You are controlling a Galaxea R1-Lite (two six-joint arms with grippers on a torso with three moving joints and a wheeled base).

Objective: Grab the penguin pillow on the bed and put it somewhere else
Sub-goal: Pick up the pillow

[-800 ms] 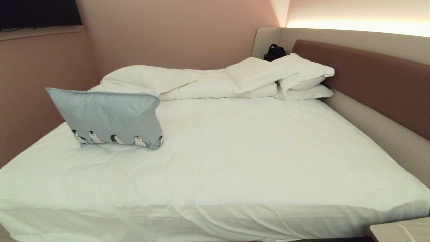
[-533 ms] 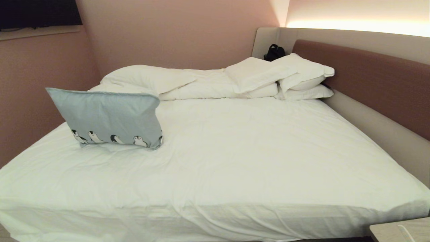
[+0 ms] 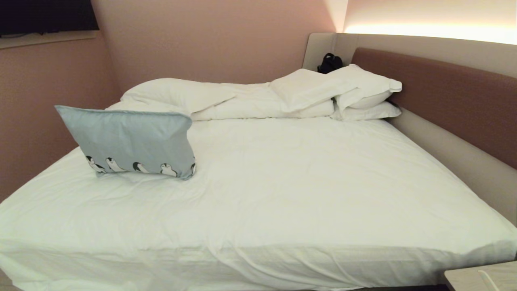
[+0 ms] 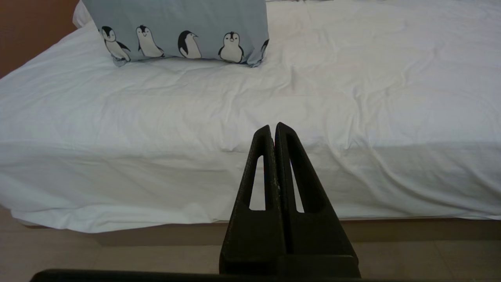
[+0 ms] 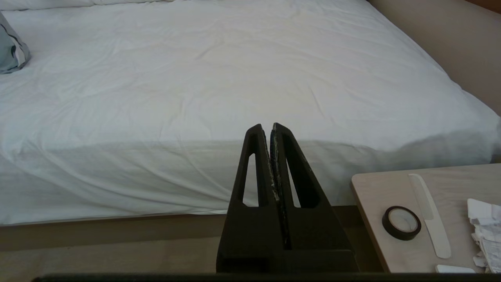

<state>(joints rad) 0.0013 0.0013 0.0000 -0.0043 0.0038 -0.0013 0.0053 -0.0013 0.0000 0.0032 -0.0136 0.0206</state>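
The penguin pillow [image 3: 129, 141] is light blue-grey with a row of black-and-white penguins along its lower edge. It stands propped up on the left part of the bed [image 3: 282, 194], clear of the white bedding farther back. The left wrist view shows its penguin edge [image 4: 184, 43], and one corner of the pillow [image 5: 11, 51] shows in the right wrist view. My left gripper [image 4: 273, 127] is shut and empty, held low in front of the bed's near side, well short of the pillow. My right gripper [image 5: 266, 127] is likewise shut and empty, further right. Neither arm shows in the head view.
White pillows [image 3: 347, 91] and a folded duvet [image 3: 242, 101] lie along the far side. A dark bag [image 3: 330, 62] sits behind them. The brown headboard [image 3: 444, 93] runs along the right. A small table [image 5: 430, 211] with a tape roll [image 5: 401, 222] stands at the near right.
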